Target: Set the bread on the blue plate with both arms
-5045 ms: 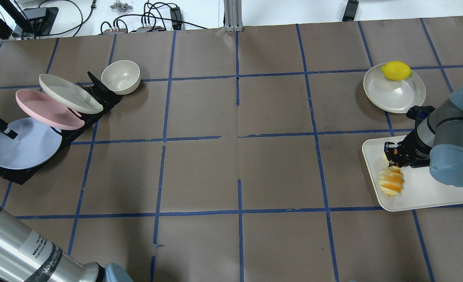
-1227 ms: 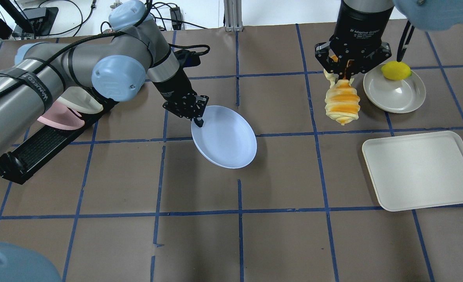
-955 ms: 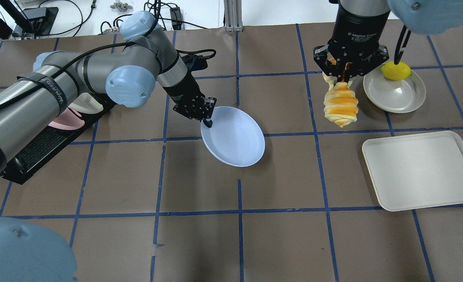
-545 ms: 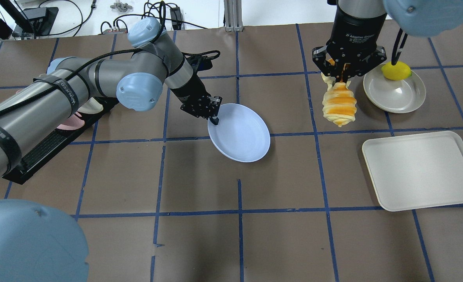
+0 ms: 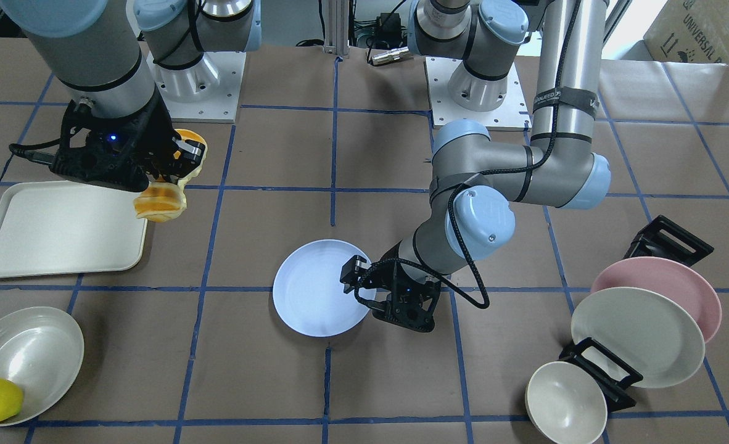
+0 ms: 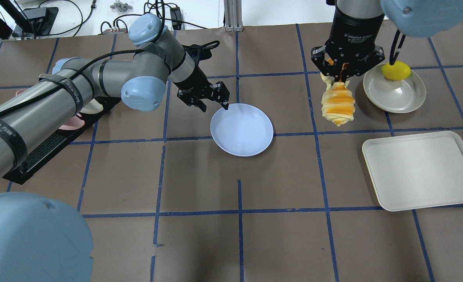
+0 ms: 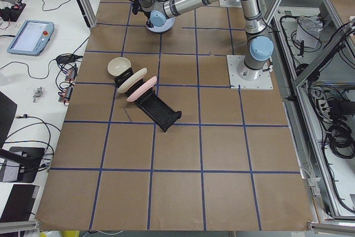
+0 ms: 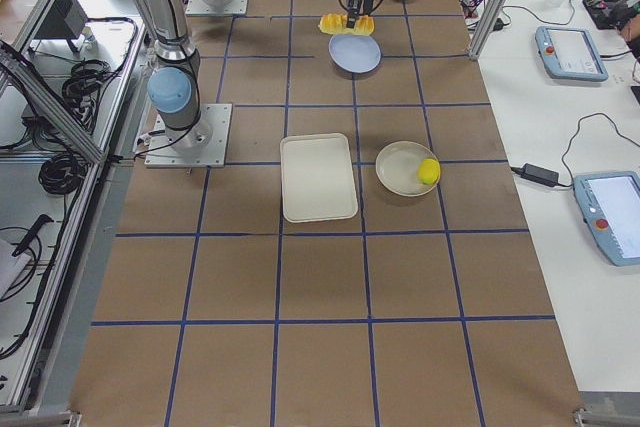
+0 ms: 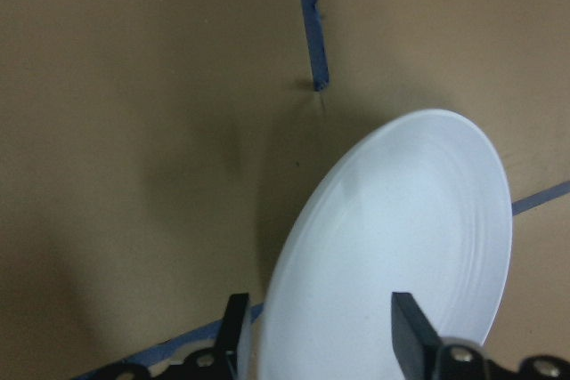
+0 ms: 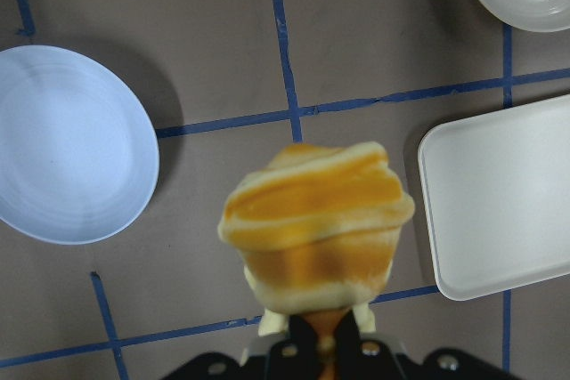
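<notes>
The blue plate point(image 6: 242, 129) lies flat on the brown table near its middle; it also shows in the front view point(image 5: 312, 290). My left gripper point(image 6: 214, 106) is open at the plate's far-left rim. In the left wrist view its fingers stand wide apart on either side of the plate's edge point(image 9: 401, 246). My right gripper point(image 6: 343, 72) is shut on the top end of the bread point(image 6: 338, 105), an orange and cream striped loaf that hangs above the table to the right of the plate. In the right wrist view the bread point(image 10: 316, 211) hangs beside the plate point(image 10: 71, 144).
A cream tray point(image 6: 419, 170) lies at the right. A cream plate point(image 6: 396, 98) with a yellow lemon point(image 6: 396, 70) sits behind it. A black rack point(image 6: 39, 152) at the left holds a pink plate point(image 5: 654, 283) and a cream plate point(image 5: 636, 336), with a bowl point(image 5: 565, 404) beside.
The left gripper carried the tilted blue plate rightward, set it flat on the table and opened. The right gripper, still holding the bread, has risen high and moved left.
</notes>
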Available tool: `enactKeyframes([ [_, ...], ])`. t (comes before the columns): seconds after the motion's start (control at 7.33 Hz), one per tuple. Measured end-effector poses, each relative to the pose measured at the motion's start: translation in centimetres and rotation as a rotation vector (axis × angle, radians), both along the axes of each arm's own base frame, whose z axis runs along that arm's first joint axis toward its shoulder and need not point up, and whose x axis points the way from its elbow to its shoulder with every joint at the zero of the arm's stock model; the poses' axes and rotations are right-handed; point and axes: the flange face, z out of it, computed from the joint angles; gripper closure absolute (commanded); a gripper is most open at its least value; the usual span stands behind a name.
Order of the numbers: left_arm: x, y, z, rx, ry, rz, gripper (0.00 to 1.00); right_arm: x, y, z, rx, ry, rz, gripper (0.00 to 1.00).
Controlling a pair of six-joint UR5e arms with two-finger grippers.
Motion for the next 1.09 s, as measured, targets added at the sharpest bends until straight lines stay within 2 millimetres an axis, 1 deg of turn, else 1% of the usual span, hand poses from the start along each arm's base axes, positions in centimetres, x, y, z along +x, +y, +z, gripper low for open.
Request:
enactKeyframes([
  [0.14,1.0,0.3,2.0,-0.015,-0.040,0.010,0.00,1.0,-0.2,-0.7,0.001,0.001,0.005,0.93],
  [0.27,2.3,1.1,4.7,-0.025,-0.100,0.020,0.00,2.9,-0.7,-2.0,-0.008,0.004,0.012,0.93],
  [0.55,5.8,3.9,11.1,-0.028,-0.216,0.038,0.00,7.7,-2.3,-5.9,-0.033,0.011,0.018,0.93],
  [0.68,7.2,5.6,14.1,-0.023,-0.246,0.036,0.00,9.9,-2.6,-7.9,-0.026,0.013,0.041,0.93],
  [0.82,8.2,7.3,16.8,-0.021,-0.286,0.031,0.00,11.7,-2.7,-9.7,-0.012,0.015,0.068,0.93],
  [0.95,8.9,8.5,19.3,-0.013,-0.332,0.026,0.00,13.3,-2.8,-11.6,0.004,0.016,0.101,0.93],
  [1.09,9.2,8.8,21.3,0.000,-0.357,0.021,0.00,14.9,-2.8,-13.8,0.030,0.017,0.152,0.93],
])
